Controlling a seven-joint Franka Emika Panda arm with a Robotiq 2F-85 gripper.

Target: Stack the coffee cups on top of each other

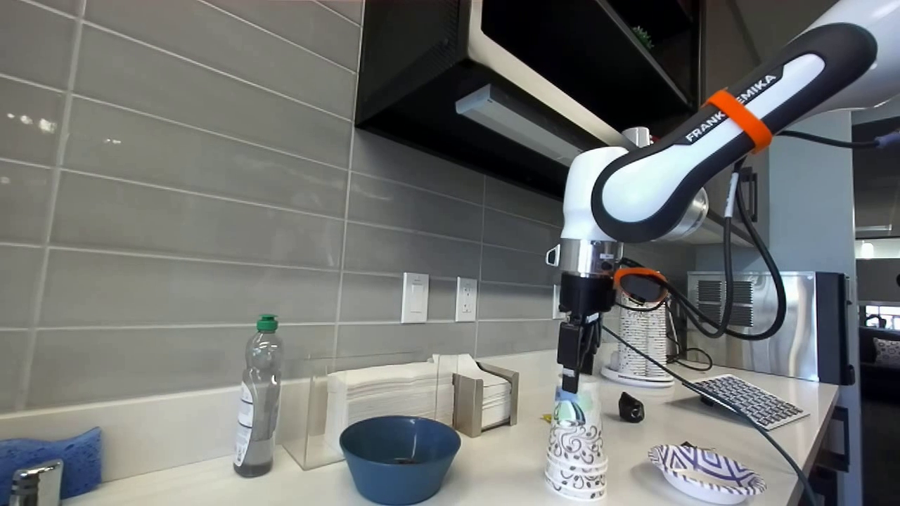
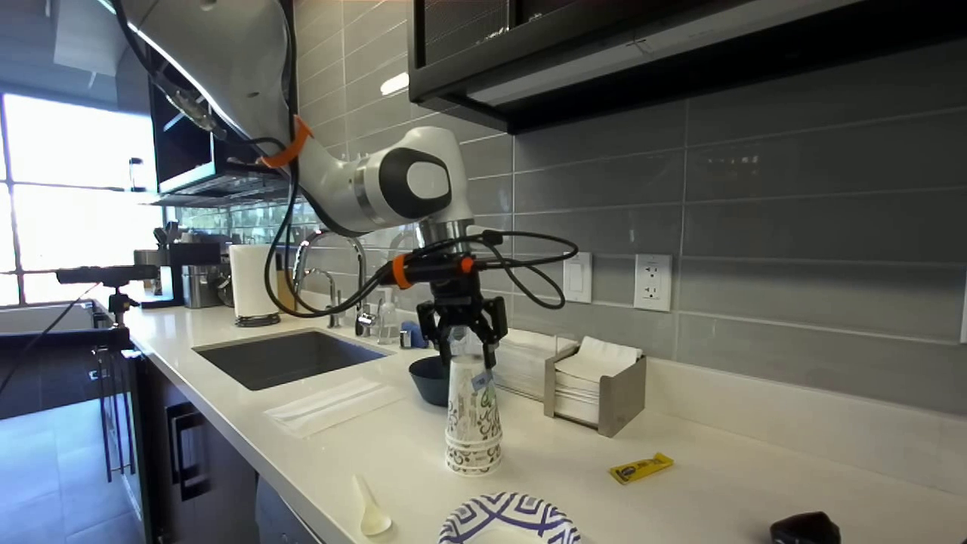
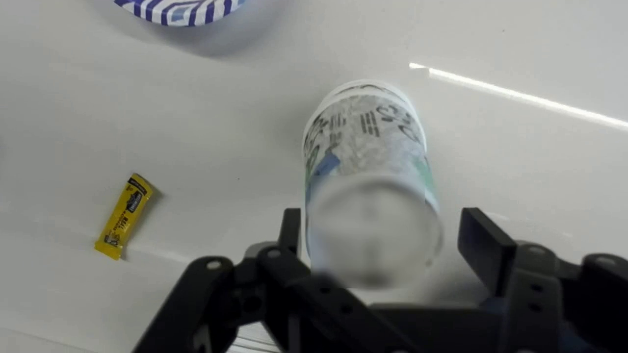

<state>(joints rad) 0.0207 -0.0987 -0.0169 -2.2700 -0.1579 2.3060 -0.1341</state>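
The coffee cups (image 1: 576, 443) stand upside down on the counter as one nested stack, white with grey and green-blue prints. Lower rims show near the stack's base in both exterior views (image 2: 474, 423). In the wrist view the stack (image 3: 368, 132) points its blurred closed base at the camera. My gripper (image 1: 575, 379) is above the stack, pointing down, its fingertips at the height of the stack's top. In the wrist view the open fingers (image 3: 380, 230) stand on either side of the top cup. The left finger is close to the cup; a gap shows at the right finger.
A blue bowl (image 1: 399, 457) and a napkin holder (image 2: 623, 400) stand near the stack. A patterned dish (image 2: 508, 529), a yellow packet (image 3: 125, 215), a white spoon (image 2: 370, 514) and a dark object (image 1: 631, 407) lie around. A clear bottle (image 1: 259, 407) stands by the wall.
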